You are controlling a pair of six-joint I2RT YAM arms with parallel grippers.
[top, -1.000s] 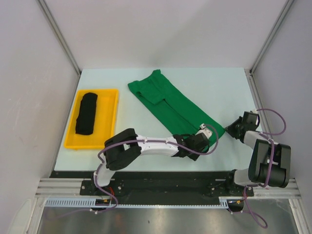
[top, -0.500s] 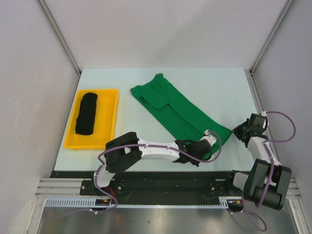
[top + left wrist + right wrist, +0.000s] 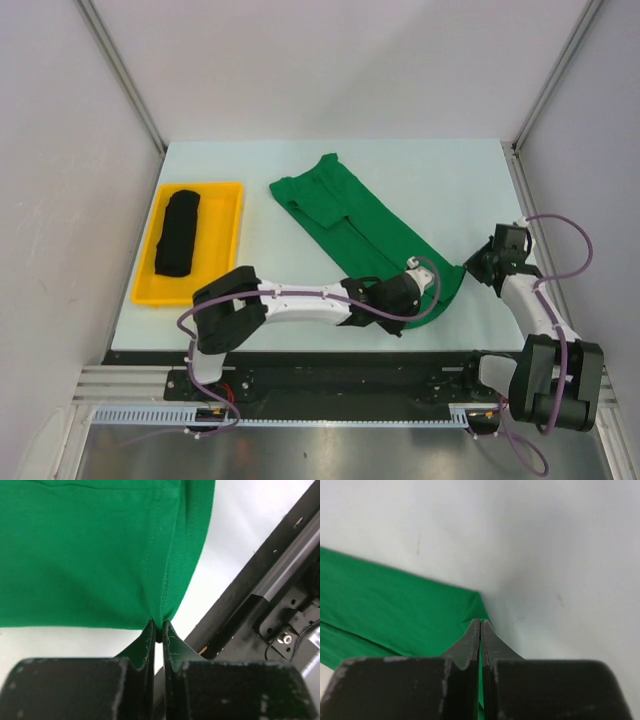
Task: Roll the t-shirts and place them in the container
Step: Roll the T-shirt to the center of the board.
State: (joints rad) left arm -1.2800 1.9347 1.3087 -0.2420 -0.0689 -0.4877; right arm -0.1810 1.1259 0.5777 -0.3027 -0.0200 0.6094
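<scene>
The bright green t-shirt (image 3: 370,225) lies folded in a long strip, running diagonally across the table. Its near end bends toward the front edge. My left gripper (image 3: 428,300) is shut on the hem at that end. The left wrist view shows the green cloth (image 3: 90,555) gathered into the left gripper (image 3: 158,628). My right gripper (image 3: 468,268) is shut on the shirt's right-hand corner. In the right wrist view green fabric (image 3: 385,605) shows between the closed tips of the right gripper (image 3: 480,622). The black t-shirt (image 3: 178,232) lies rolled in the tray.
A yellow tray (image 3: 145,280) sits at the table's left side. The pale table (image 3: 450,180) is enclosed by grey walls at left, right and back. A black rail (image 3: 350,365) runs along the front edge, close to the left gripper, and appears as a black rail (image 3: 270,580) in the left wrist view.
Both grippers have closed on the green shirt's near end. That end has been drawn toward the front edge and now curves. The right gripper has come in to the shirt's corner.
</scene>
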